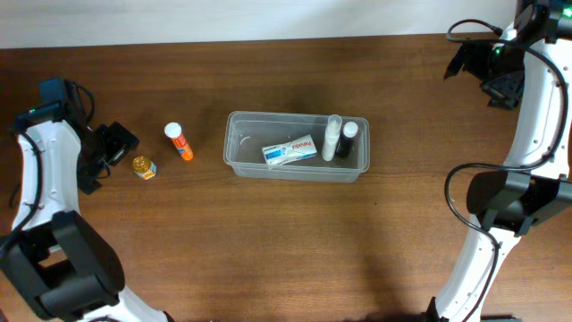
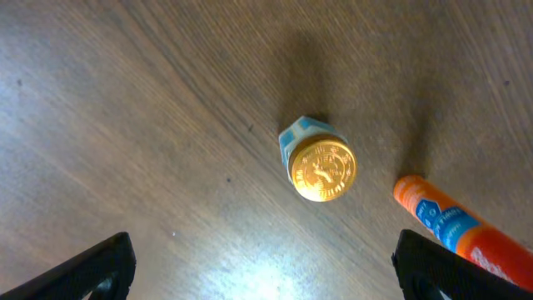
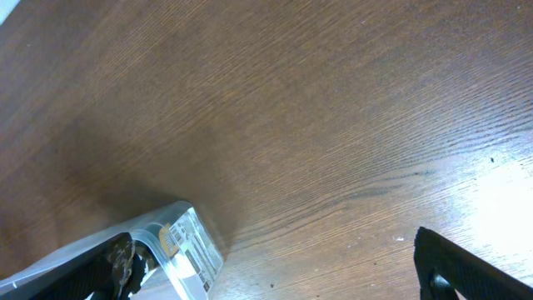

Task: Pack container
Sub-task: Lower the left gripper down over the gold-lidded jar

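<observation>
The container (image 1: 234,143), a clear rectangular tub, sits mid-table holding a white-and-blue box (image 1: 290,150), a white bottle (image 1: 332,139) and a black bottle (image 1: 347,139) with a white cap. Left of it lie an orange tube (image 1: 179,141) with a white cap and a small gold-lidded jar (image 1: 144,167). My left gripper (image 1: 118,148) hovers open just left of the jar. The left wrist view shows the jar (image 2: 321,169) and the tube (image 2: 454,229) ahead of the empty gripper (image 2: 266,279). My right gripper (image 1: 487,76) hangs open at the far right. Its wrist view catches the container's labelled corner (image 3: 187,246).
Bare brown wood lies around the container on all sides. The arms and cables stand at the left edge (image 1: 54,259) and the right edge (image 1: 509,201). A pale wall strip runs along the table's back.
</observation>
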You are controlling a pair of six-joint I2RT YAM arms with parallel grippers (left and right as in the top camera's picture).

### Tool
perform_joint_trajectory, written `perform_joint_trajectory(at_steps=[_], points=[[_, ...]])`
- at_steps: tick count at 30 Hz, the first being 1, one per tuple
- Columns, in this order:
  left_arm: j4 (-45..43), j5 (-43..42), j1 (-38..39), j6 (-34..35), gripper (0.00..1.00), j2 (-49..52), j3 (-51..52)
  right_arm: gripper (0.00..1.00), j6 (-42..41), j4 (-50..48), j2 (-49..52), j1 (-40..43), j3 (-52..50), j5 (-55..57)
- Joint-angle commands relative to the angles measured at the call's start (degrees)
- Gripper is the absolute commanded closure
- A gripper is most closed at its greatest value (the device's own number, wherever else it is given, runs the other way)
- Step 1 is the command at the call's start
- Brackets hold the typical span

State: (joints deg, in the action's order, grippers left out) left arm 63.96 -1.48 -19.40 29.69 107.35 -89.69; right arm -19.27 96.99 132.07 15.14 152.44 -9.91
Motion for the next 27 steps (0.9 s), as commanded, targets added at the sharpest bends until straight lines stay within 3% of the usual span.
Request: perform_joint_trajectory(at_steps=[1, 27], points=[[-0.7, -0.7, -0.1, 0.7, 0.0, 2.4, -0.4, 0.02, -0.1, 0.3, -0.5, 0.0, -0.3, 0.8], [-8.0, -0.1, 5.0, 1.6, 0.0, 10.0, -0.4, 0.02, -0.1, 0.3, -0.5, 0.0, -0.3, 0.8]])
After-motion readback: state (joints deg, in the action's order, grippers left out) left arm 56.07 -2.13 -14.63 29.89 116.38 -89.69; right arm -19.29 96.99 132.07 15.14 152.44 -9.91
